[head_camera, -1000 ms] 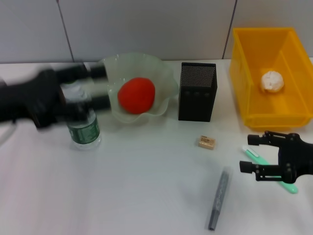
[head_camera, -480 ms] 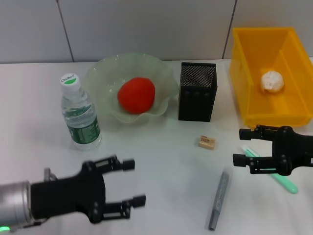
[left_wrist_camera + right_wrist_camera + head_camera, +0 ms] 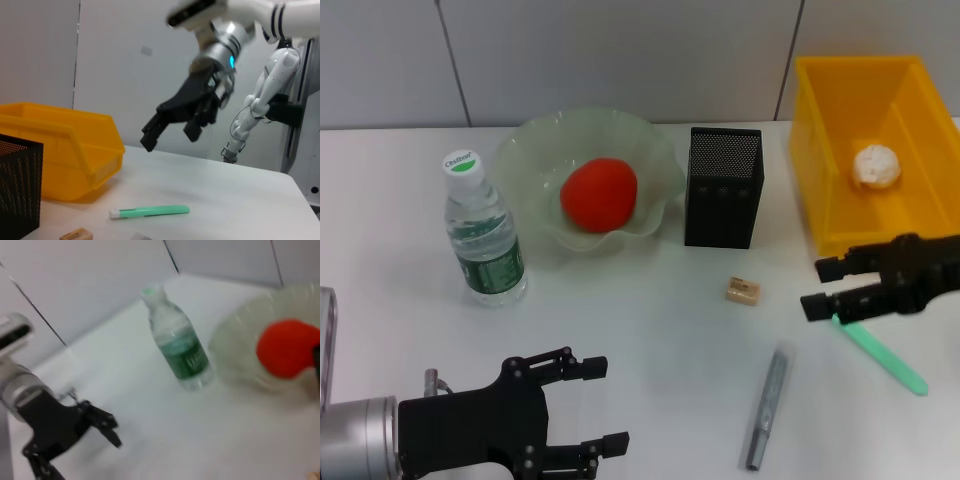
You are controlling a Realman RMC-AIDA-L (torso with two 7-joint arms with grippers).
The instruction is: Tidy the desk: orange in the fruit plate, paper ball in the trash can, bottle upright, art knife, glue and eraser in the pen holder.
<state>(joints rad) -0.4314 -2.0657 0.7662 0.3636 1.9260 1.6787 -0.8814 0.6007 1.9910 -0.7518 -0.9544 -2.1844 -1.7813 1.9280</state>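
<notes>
Orange (image 3: pixel 599 194): in plate (image 3: pixel 536 142), upper centre of head view. Done.

Paper ball (image 3: pixel 876 166): in trash can (image 3: pixel 820 160), upper right. Done.

Bottle (image 3: pixel 480 233): upright, cap on, left of plate, just beside it. Done.

Pen holder (image 3: pixel 723 188): between plate and trash can, nothing seen inside through the mesh.

Eraser (image 3: pixel 743 291): flat on table, below pen holder, apart from it. Pending.

Green knife (image 3: pixel 882 354): flat, right of frame, under and just past the right gripper. Pending.

Grey stick (image 3: pixel 768 408): lower centre-right, lying flat; probably the glue. Pending.

Right gripper (image 3: pixel 823 288): right edge, mid-height, above the knife's near end; jaws parted, holding nothing.

Left gripper (image 3: pixel 599 407): lower left corner, low over bare table; jaws wide apart, empty; just come down.

Step in hand, as judged: stationery stage, three items left; knife the likely first pick.

Next move calls for: lowering onto the slim knife, fingers either side of its narrow body, closing close to the table, then lifting, tipping upright and dropping into pen holder's open top.
</notes>
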